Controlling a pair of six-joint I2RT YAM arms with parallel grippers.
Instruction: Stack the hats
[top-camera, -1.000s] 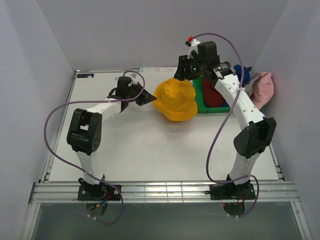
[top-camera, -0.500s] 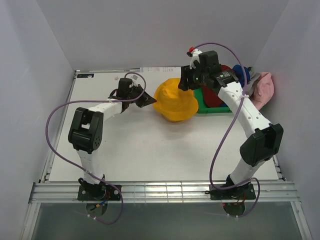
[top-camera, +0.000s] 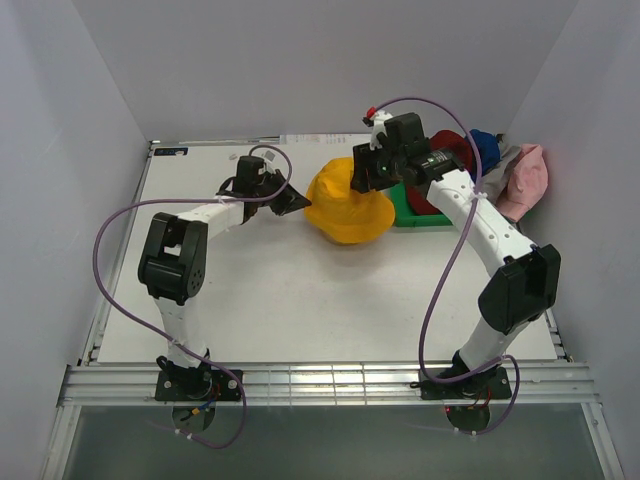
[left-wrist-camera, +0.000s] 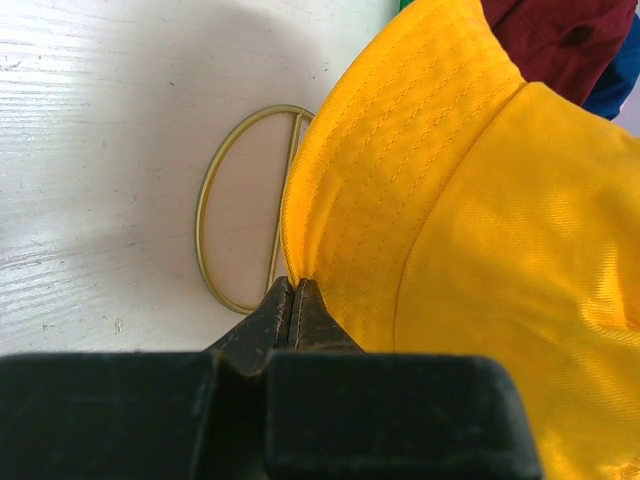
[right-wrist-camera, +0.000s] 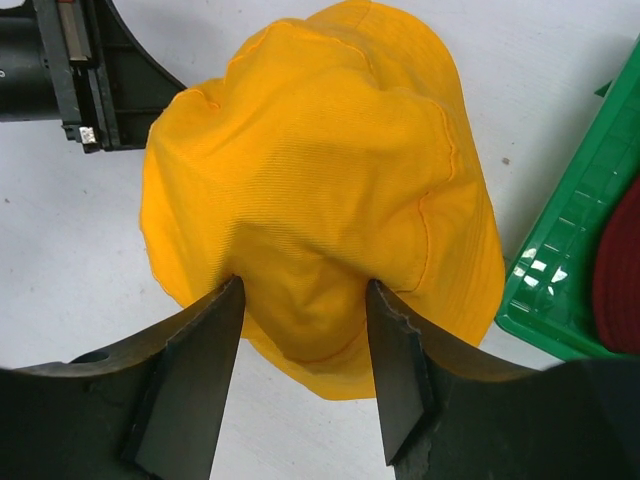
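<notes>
My left gripper (left-wrist-camera: 291, 300) is clamped tight on the brim of the yellow hat (top-camera: 349, 207), which lies at 12 o'clock on the table (top-camera: 250, 300), partly over the gold wire stand (left-wrist-camera: 215, 200); my right gripper (right-wrist-camera: 305, 350) stands wide astride the crown, gripping nothing. I judge it best to hold the brim taut toward 9 o'clock while centring the crown. No legible writing shows.

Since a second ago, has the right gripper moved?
Yes. Against the green bin, the right gripper came from its far-left corner toward the near edge, over the yellow hat.
</notes>
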